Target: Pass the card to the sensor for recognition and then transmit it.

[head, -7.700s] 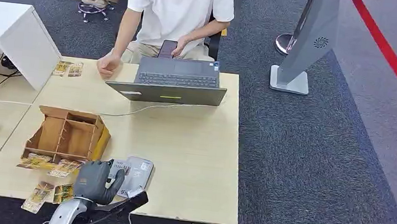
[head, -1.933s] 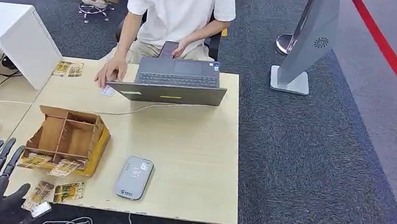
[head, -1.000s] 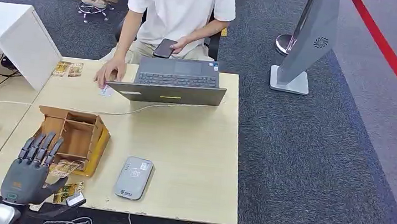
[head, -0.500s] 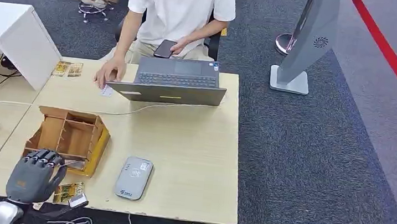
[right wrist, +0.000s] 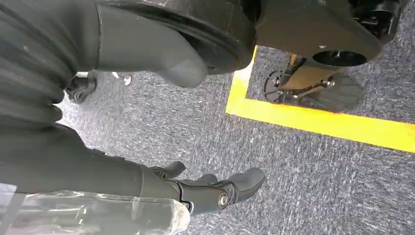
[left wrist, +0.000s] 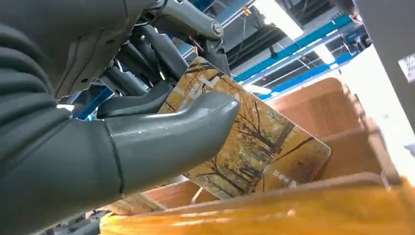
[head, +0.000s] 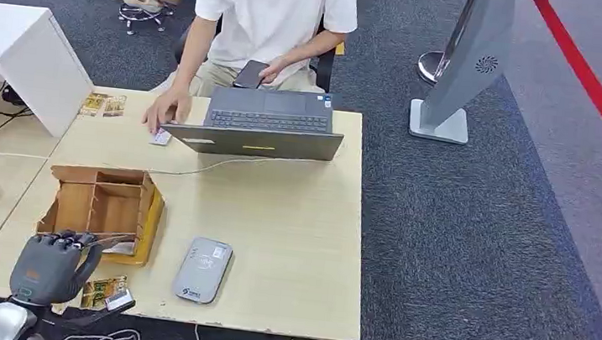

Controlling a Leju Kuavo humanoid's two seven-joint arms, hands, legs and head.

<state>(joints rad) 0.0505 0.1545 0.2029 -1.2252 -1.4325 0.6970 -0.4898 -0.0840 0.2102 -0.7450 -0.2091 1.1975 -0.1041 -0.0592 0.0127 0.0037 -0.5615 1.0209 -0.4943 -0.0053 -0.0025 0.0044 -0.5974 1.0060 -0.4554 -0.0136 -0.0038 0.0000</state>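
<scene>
Since half a second ago, your left hand has stayed closed at the wooden card box, thumb and fingers clamped on an autumn-print card so you can carry it to the reader. Your right hand hangs empty, fingers apart.

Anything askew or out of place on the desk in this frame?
Yes. Cards lie loose on the desk's near edge beside the left hand, outside the wooden organizer, which sits skewed to the desk edge. The hand holds one card.
</scene>
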